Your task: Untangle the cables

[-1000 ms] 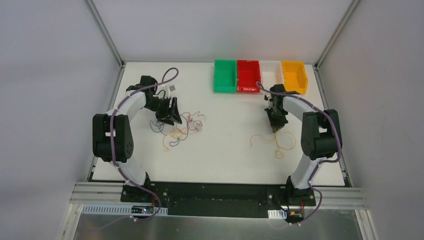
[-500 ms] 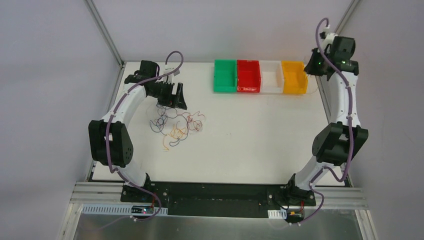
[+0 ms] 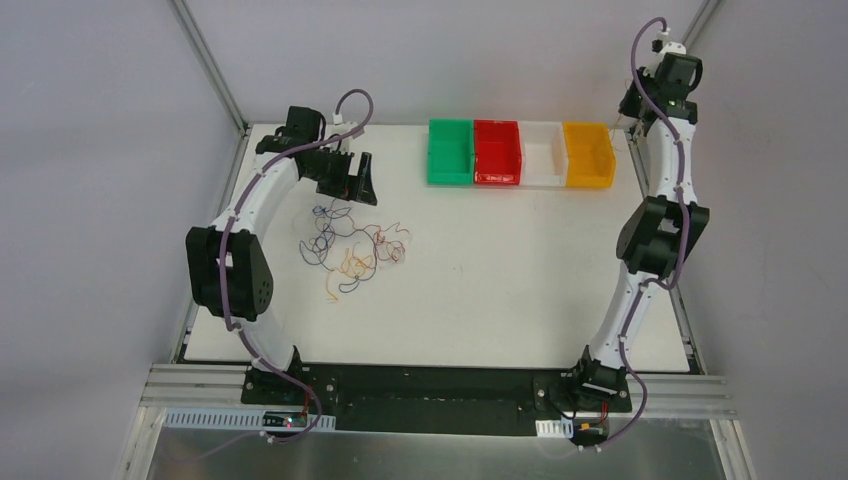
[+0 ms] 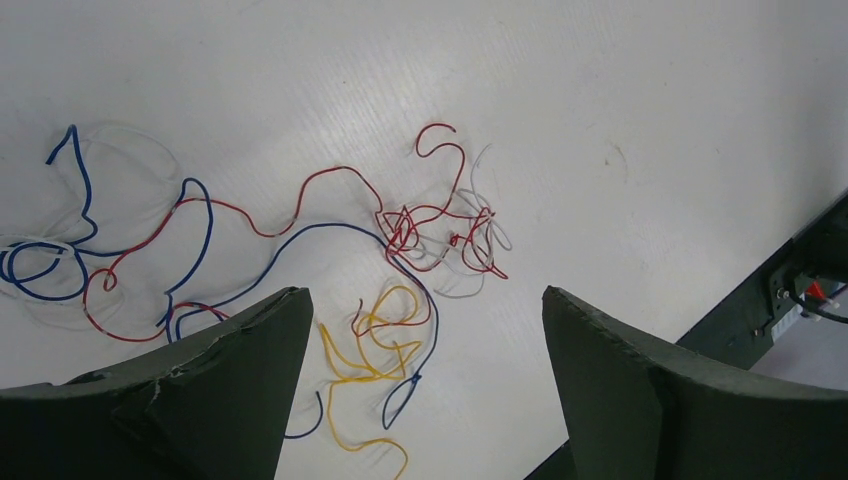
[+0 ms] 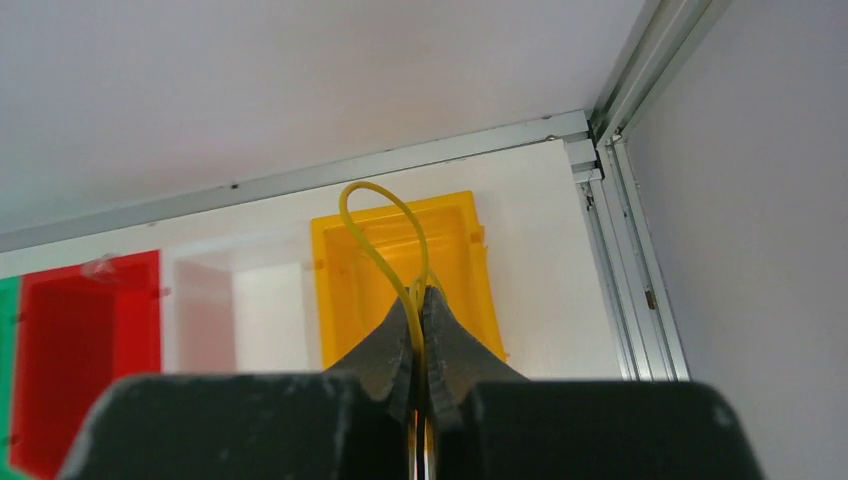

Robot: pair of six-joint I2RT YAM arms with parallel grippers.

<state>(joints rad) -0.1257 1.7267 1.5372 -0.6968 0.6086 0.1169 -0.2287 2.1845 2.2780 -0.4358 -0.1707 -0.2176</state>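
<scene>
The cables [image 3: 350, 245] lie in a loose tangle on the left of the white table. In the left wrist view I see a red wire [image 4: 330, 178], a dark blue wire [image 4: 62, 232], a yellow wire [image 4: 372, 345] and a whitish-grey wire [image 4: 482, 262]. My left gripper [image 3: 358, 182] hangs open and empty above the far side of the tangle, and its jaws stand wide apart [image 4: 421, 295]. My right gripper [image 5: 420, 292] is raised at the back right [image 3: 632, 106]. It is shut on a yellow wire [image 5: 385, 215] that loops above the yellow bin [image 5: 470, 270].
Four bins stand in a row at the back: green [image 3: 450, 152], red [image 3: 497, 152], white [image 3: 542, 155], yellow [image 3: 587, 155]. An aluminium frame [image 5: 630, 210] runs along the table's right edge and back corner. The black base rail [image 4: 800, 290] lies along the table's near edge.
My right gripper took a yellow wire from the table's right side and carried it up and back over the yellow bin. My left gripper lifted off the tangle and moved toward the far side.
</scene>
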